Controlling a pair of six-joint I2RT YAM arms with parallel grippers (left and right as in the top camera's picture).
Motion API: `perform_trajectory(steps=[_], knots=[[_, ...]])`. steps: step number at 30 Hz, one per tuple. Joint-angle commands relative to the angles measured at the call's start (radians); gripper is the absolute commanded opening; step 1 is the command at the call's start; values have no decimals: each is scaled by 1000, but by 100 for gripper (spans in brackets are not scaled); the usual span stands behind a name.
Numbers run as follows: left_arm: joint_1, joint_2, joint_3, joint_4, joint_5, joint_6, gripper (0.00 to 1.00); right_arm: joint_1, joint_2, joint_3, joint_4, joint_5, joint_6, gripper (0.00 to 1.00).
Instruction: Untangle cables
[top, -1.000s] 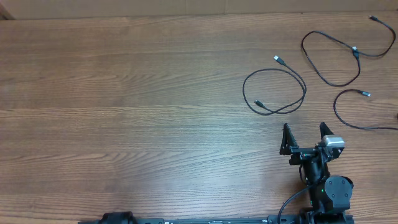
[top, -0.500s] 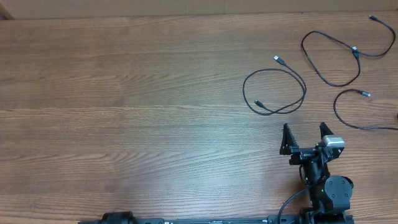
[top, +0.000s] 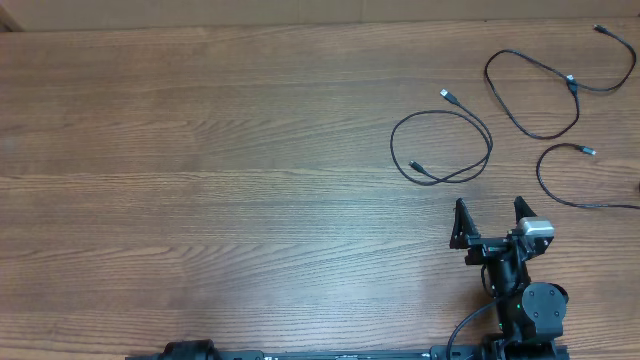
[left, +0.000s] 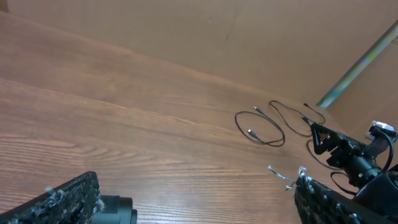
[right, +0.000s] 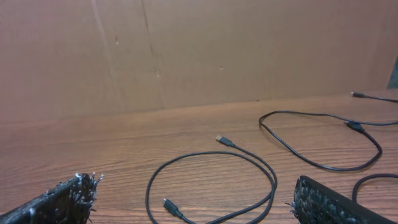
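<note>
Three thin black cables lie at the table's right side, apart from each other. The nearest cable (top: 440, 111) forms a loop just beyond my right gripper (top: 490, 206), which stands open with nothing between its fingers. A second cable (top: 540, 137) curls at the far right corner, and the third cable (top: 539, 175) arcs off the right edge. The right wrist view has the looped cable (right: 211, 154) lying between and ahead of the right gripper (right: 193, 185). My left gripper (left: 198, 180) is open over bare wood, far from the looped cable (left: 237, 121).
A brown cardboard wall (right: 186, 50) backs the wooden table (top: 200, 150). The right arm's body (top: 530, 300) sits at the front edge. A green-grey post (left: 357, 62) stands at the far right in the left wrist view.
</note>
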Motion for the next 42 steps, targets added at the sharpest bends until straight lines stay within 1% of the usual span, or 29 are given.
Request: perform_trajectory(steps=[1, 4, 7, 8, 11, 17, 22, 26, 30, 32, 37, 42], knots=[[7, -3, -6, 63, -29, 24, 100, -3, -12, -14, 4, -6, -4, 100], [7, -3, -21, 126, -130, 23, 99, -3, -12, -14, 4, -6, -4, 100], [7, -3, -66, 188, -153, 23, 99, -3, -12, -14, 4, -6, -4, 100], [7, -3, -116, 265, -140, 23, 100, -3, -12, -14, 4, -6, -4, 100], [7, -3, -217, 407, -115, 24, 99, -3, -12, -14, 4, -6, -4, 100], [7, -3, -492, 715, -77, 71, 99, -3, -12, -14, 4, -6, -4, 100], [7, -3, -774, 1040, -8, 123, 99, -3, -12, -14, 4, -6, -4, 100], [7, -3, -988, 1285, -1, 124, 100, -3, -12, -14, 3, -6, -4, 100], [7, -3, -1168, 1482, -2, 124, 99, -3, -12, -14, 3, -6, -4, 100], [7, -3, -1245, 1559, -2, 124, 100, -3, -12, -14, 3, -6, -4, 100], [7, -3, -1386, 1699, -2, 137, 100, -3, -12, -14, 3, -6, -4, 100], [7, -3, -1457, 1762, -2, 146, 100, -3, -12, -14, 3, -6, -4, 100]])
